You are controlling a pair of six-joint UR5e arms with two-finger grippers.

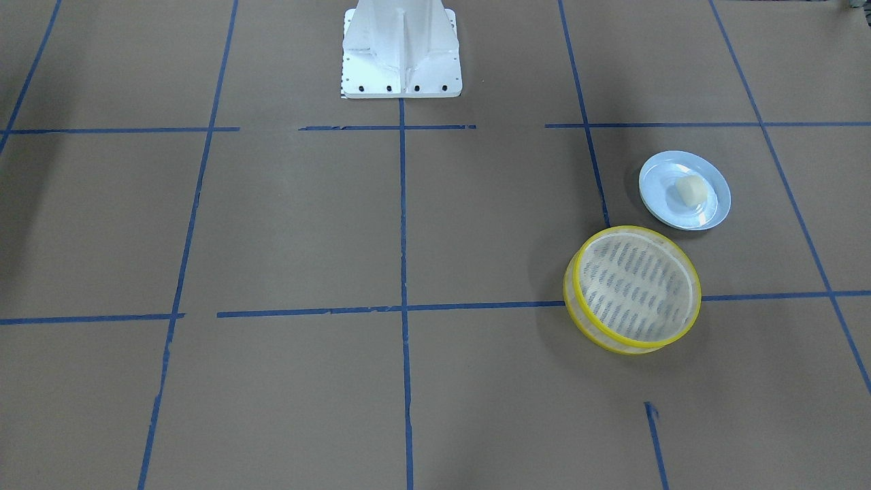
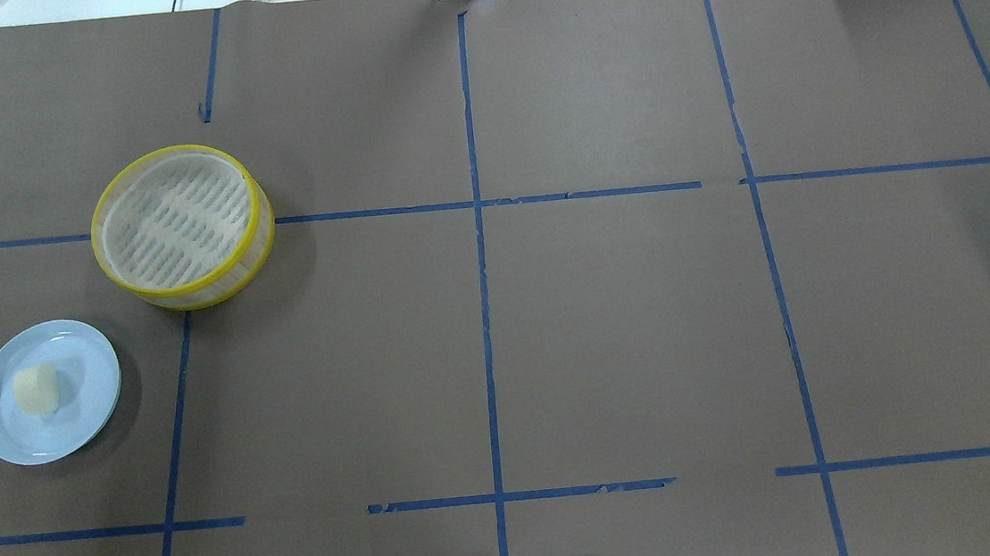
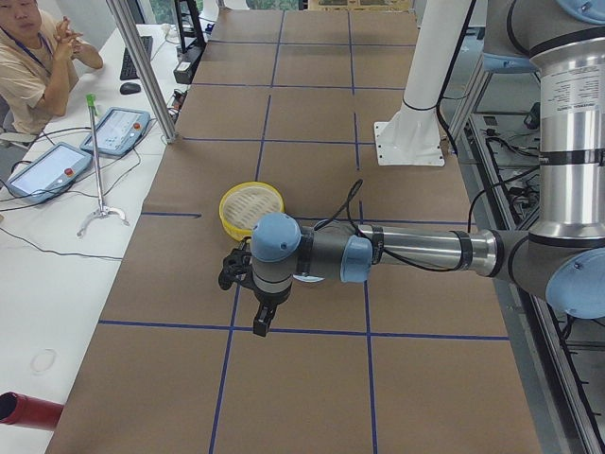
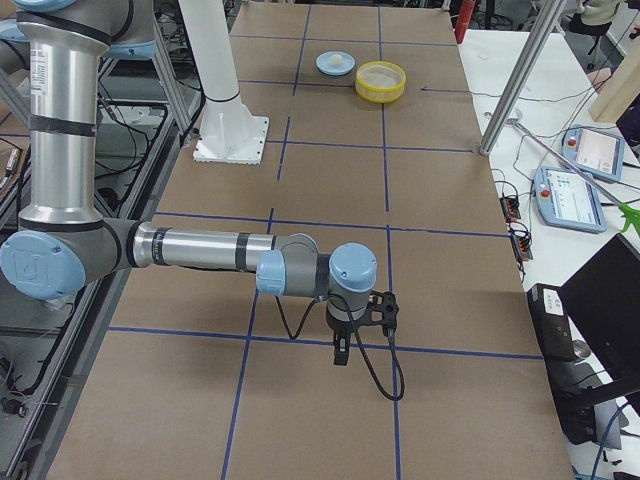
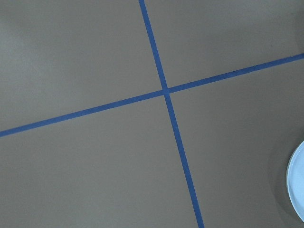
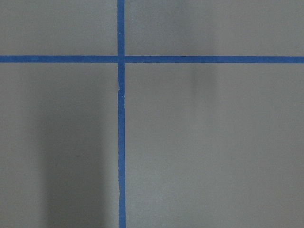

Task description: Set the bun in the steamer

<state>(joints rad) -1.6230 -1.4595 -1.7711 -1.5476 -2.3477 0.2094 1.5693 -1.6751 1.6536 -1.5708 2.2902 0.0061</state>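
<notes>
The bun (image 1: 691,190) is a small cream lump lying on a pale blue plate (image 1: 656,170); it also shows in the overhead view (image 2: 37,390) and, far off, in the exterior right view (image 4: 340,62). The steamer (image 1: 639,231), with a yellow rim and a slotted floor, stands empty beside the plate (image 2: 80,350), also in the overhead view (image 2: 170,152). My left gripper (image 3: 263,322) shows only in the exterior left view, hanging over the table near the steamer (image 3: 250,203). My right gripper (image 4: 340,352) shows only in the exterior right view, far from both. Both are open.
The robot's white base (image 1: 401,54) stands at the table's middle edge. Blue tape lines cross the brown table. An operator (image 3: 28,66) sits by tablets (image 3: 118,128) at a side table. The plate's rim (image 5: 297,185) shows at the left wrist view's right edge.
</notes>
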